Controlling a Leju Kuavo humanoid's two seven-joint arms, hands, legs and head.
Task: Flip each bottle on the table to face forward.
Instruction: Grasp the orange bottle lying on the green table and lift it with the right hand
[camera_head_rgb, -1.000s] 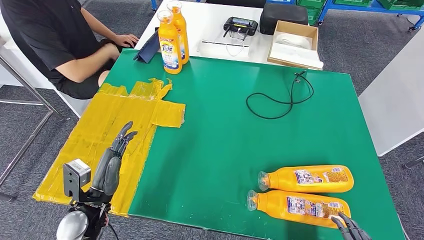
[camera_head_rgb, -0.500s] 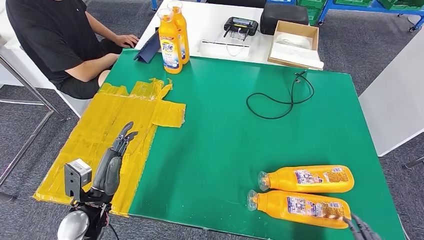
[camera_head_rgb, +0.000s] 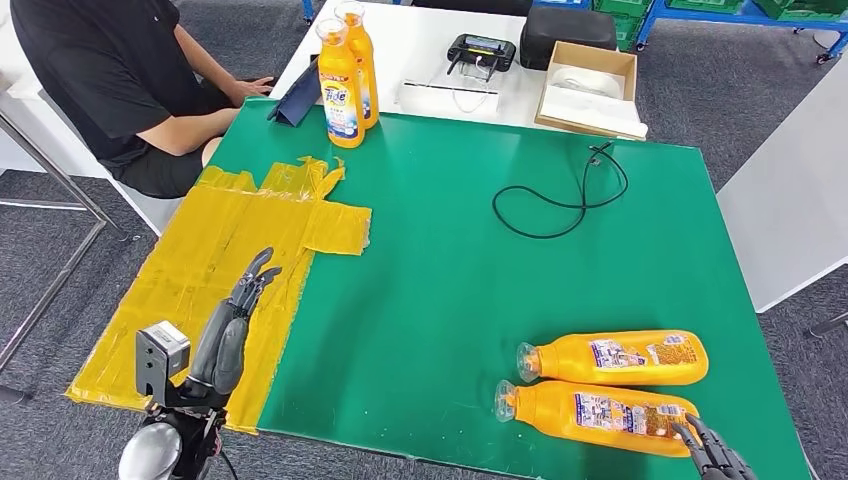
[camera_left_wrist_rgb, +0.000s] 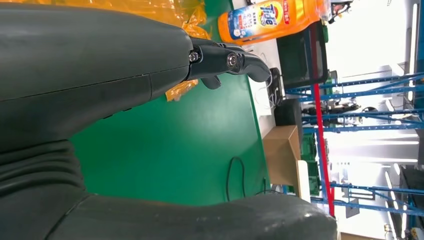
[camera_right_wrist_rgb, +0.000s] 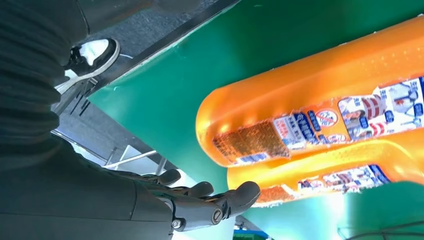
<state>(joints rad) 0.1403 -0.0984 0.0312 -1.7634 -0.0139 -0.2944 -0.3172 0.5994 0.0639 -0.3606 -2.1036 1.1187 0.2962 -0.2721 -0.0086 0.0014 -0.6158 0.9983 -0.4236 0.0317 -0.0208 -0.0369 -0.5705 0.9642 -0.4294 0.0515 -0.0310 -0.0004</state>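
Green surface (camera_head_rgb: 450, 280): nearer lying bottle (camera_head_rgb: 590, 412) looks rigid, slick (likely heavy); grasp mid-body. Right hand (camera_head_rgb: 712, 455) fingers open, left hand (camera_head_rgb: 228, 335) too.

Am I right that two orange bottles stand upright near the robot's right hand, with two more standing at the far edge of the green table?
Not quite. The two orange bottles near the right hand lie on their sides, caps pointing toward the robot's left, as the head view shows. The other two bottles do stand upright at the far edge of the green table.
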